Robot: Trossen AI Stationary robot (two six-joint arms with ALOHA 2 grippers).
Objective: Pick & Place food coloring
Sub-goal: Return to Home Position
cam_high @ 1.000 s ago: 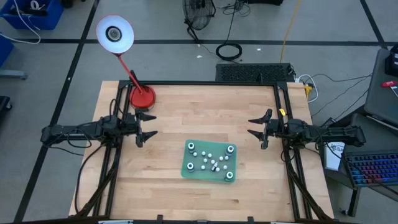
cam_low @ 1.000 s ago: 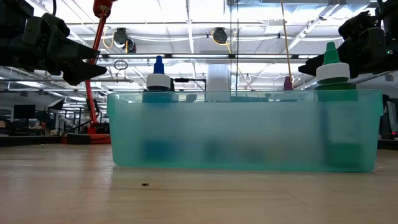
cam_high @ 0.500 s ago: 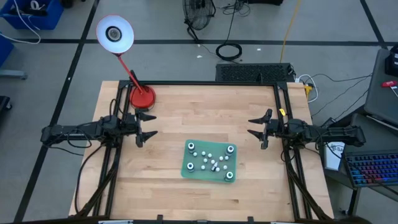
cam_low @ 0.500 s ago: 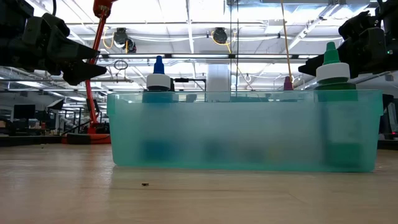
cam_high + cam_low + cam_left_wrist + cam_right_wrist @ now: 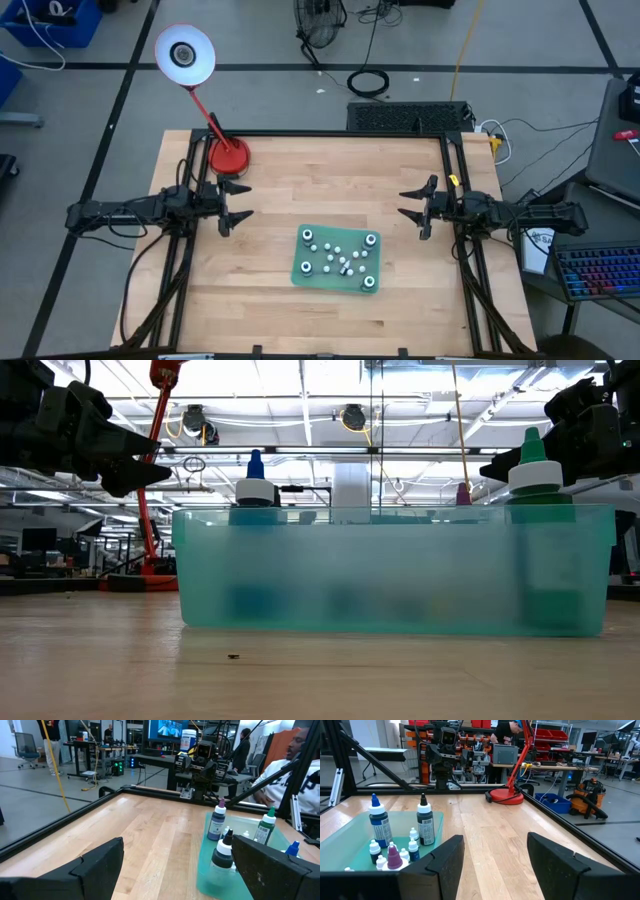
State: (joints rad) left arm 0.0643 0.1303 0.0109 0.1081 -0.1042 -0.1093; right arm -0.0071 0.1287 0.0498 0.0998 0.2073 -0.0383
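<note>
food coloring bottles [image 5: 338, 258] all upright inside green tray [image 5: 297, 272], mid desk [image 5: 300, 175]. left claw [image 5: 238, 204], right claw [image 5: 408, 205]: left spread wide, right half open, both empty, parked at desk sides, clear of tray; sorting looks finished.

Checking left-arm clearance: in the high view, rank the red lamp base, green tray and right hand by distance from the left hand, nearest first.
1. The red lamp base, close by the left hand, on the table's left side toward its far edge.
2. The green tray, near the table's middle, toward its front.
3. The right hand, across the table on the right side.
</note>
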